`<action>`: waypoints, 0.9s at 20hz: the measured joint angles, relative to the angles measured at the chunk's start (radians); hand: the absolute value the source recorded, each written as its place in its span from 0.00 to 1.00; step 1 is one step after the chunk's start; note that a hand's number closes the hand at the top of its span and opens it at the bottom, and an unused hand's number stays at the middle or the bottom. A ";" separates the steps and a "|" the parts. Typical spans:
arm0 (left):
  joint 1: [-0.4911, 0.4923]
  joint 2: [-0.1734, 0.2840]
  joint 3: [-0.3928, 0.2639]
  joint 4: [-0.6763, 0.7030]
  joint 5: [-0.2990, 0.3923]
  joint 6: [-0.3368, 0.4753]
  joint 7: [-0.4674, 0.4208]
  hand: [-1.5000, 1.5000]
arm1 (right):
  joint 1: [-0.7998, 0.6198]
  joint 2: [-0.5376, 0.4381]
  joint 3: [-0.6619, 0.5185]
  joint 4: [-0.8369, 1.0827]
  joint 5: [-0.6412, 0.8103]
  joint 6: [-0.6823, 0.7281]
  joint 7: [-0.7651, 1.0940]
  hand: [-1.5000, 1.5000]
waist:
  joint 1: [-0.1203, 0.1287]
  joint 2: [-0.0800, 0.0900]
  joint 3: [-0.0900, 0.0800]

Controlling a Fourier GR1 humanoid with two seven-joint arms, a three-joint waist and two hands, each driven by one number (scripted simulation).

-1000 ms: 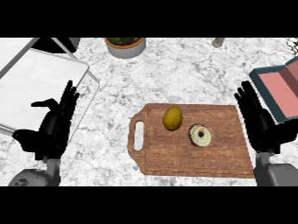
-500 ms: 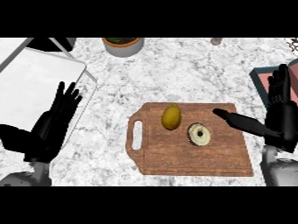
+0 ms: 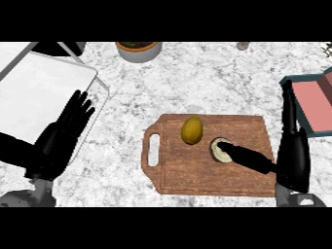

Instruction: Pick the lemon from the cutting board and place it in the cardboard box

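Right hand is open over the cutting board's right edge, thumb on a pale round item, w/ the lemon just left, untouched. Best approach: shift left past that item, curl round the lemon's middle, then carry to the box. Left hand rests open.

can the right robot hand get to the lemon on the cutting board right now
Probably yes. The right robot hand is open beside the cutting board, thumb reaching over the round item next to the lemon. Nothing covers the lemon, though that item sits between them.
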 measured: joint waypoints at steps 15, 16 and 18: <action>-0.045 0.001 -0.032 0.026 -0.002 0.008 0.014 0.50 | -0.194 -0.062 0.164 -0.010 0.275 0.601 0.810 0.00 | 0.038 0.005 -0.002; -0.044 0.002 -0.032 0.025 0.002 0.008 0.016 0.50 | -0.220 -0.039 0.171 -0.009 0.272 0.635 0.857 0.00 | 0.038 0.005 -0.001; -0.041 0.003 -0.029 0.024 0.015 0.002 0.015 0.50 | -0.264 0.012 0.179 0.005 0.260 0.684 0.927 0.00 | 0.035 0.005 0.001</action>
